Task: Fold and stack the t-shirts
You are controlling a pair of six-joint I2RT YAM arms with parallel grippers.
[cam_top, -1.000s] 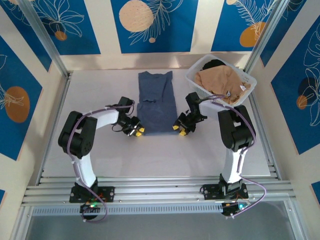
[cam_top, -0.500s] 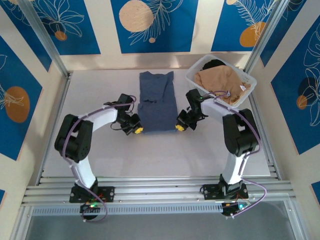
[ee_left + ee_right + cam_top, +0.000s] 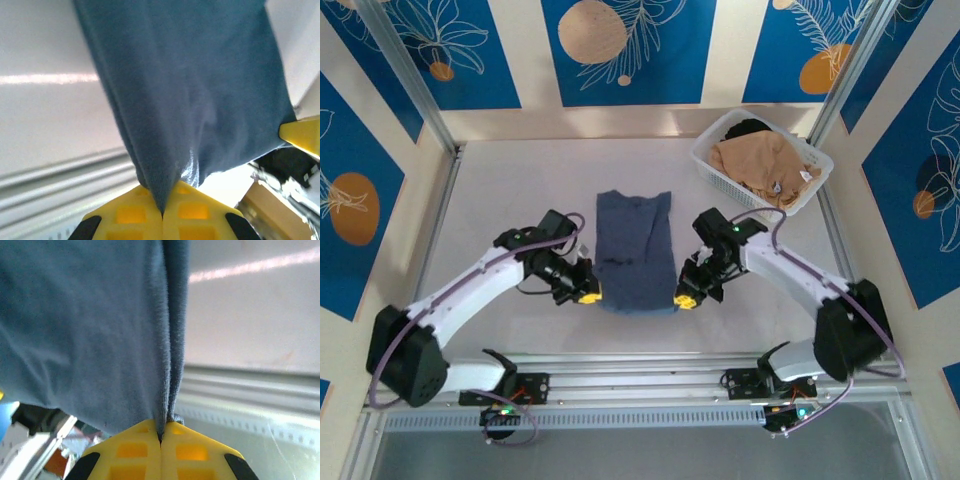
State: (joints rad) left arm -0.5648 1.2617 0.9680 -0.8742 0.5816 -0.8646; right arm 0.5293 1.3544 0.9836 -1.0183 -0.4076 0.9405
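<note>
Your left gripper (image 3: 586,296) is pinched tight on the near left corner of the slate-blue t-shirt (image 3: 635,250). Its yellow fingers (image 3: 132,215) meet with only a fold of cloth between them in the left wrist view. Your right gripper (image 3: 686,300) is closed the same way on the near right corner, the hem drawn into a sharp pleat at its fingertips in the right wrist view.

The shirt sits at mid-table (image 3: 500,200), between the two arms. It is a narrow strip that looks already folded in at the sides. Its long axis runs straight away from the arm bases. The far end lies flat and shows a slight notch that I take for the collar, though it is too small to be sure. The near end is held by the corners, lifted well off the surface.

I read this as the start of the lengthwise half-fold, bottom hem to collar. For the next move, carry both corners away from the bases, up and over the flat part, at matching height and pace so the hem stays square. Set the hem down on the far edge before you let go. If one side leads, the fold will skew.

The tan-beige t-shirt (image 3: 760,160) is heaped in the white basket (image 3: 701,155) at the far right, well apart from this one. It is not yet folded, so stacking comes later.
</note>
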